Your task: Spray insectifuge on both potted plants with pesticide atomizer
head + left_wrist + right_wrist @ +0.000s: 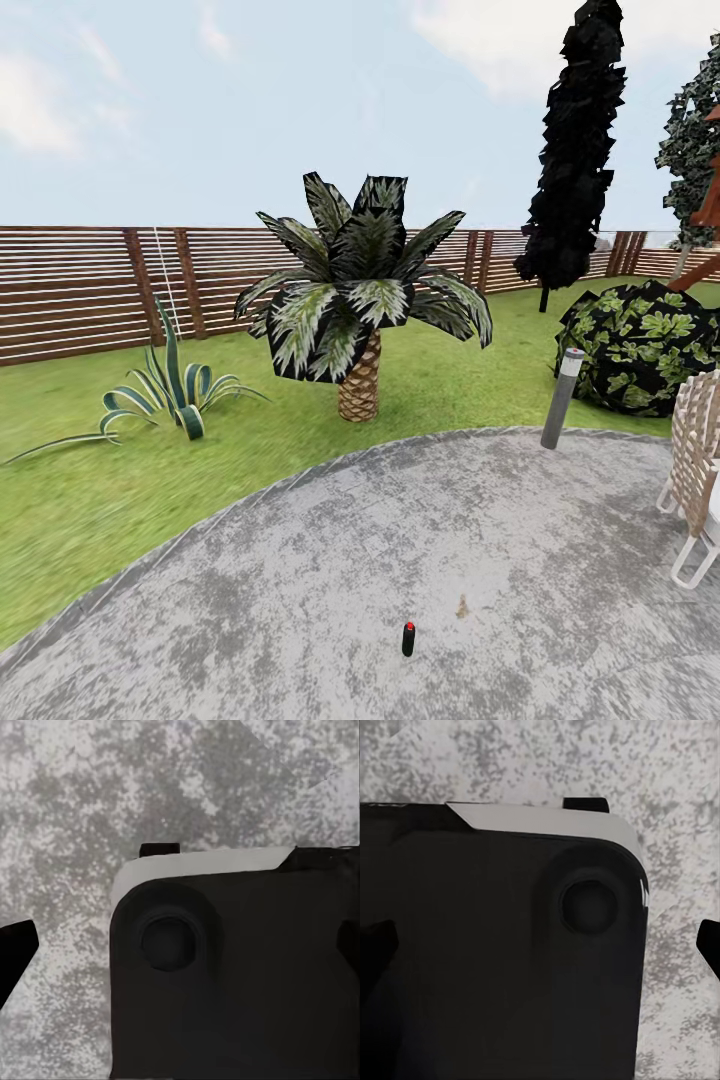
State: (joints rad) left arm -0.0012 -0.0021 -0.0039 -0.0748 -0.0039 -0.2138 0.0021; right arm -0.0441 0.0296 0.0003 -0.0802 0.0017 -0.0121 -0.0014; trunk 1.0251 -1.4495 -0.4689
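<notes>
The pesticide atomizer (408, 638), a slim dark bottle with a red tip, stands upright on the round grey patio (300, 600) near the bottom of the head view. Both potted plants are out of view. In the left wrist view my left gripper (180, 945) hangs over my dark base and the speckled paving, its two fingertips far apart at the picture's edges, so it is open and holds nothing. My right gripper (544, 945) is likewise open over the base, with one fingertip (709, 945) above the paving.
On the lawn stand a big palm (360, 300) and a striped agave (170, 395). A grey bollard lamp (563, 398) marks the patio's far edge, with a dark bush (640, 345) behind it. A white chair (695, 480) is at the right. A slatted fence (80, 290) closes the back.
</notes>
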